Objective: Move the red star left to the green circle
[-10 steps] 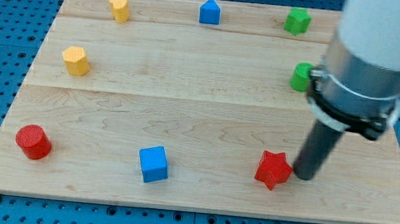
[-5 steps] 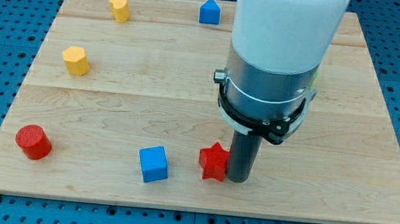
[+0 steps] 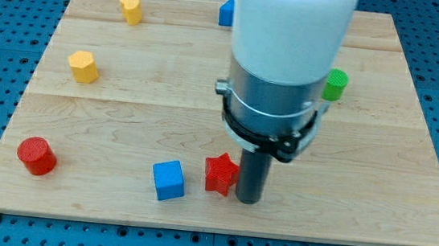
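The red star (image 3: 219, 174) lies near the board's bottom edge, just right of a blue cube (image 3: 169, 179). My tip (image 3: 248, 199) touches the star's right side. The green circle (image 3: 335, 84) stands at the view's right, partly hidden behind the arm, well above and to the right of the star. The arm's body covers the board's middle top.
A red cylinder (image 3: 36, 155) sits at the bottom left. Two yellow blocks (image 3: 83, 66) (image 3: 131, 9) are at the left and top left. A blue block (image 3: 226, 12) peeks out at the top, behind the arm. The wooden board (image 3: 408, 173) lies on a blue pegboard.
My tip has slid left along the board's bottom, pushing the red star left toward the blue cube. The arm now hides the top green block and uncovers the green circle.
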